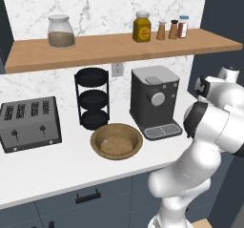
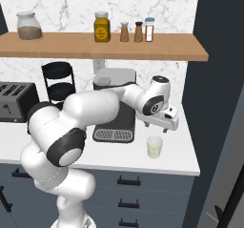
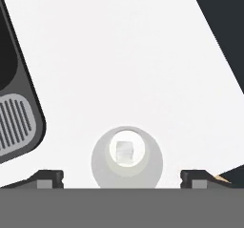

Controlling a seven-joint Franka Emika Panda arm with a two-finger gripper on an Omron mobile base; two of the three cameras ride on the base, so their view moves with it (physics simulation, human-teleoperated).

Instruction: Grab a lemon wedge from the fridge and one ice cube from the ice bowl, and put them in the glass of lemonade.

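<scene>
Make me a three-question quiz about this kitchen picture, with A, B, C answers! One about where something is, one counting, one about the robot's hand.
1. Where does the glass of lemonade stand?
A. right of the coffee machine
B. on the shelf
C. in the ice bowl

2. How many tiers has the black rack?
A. one
B. three
C. five

3. The gripper is
A. shut on a jar
B. shut on the toaster
C. open above the glass

Answers: 1 A, it stands on the counter beside the machine. 2 B, three round trays stacked. 3 C, fingertips spread either side of it.
</scene>
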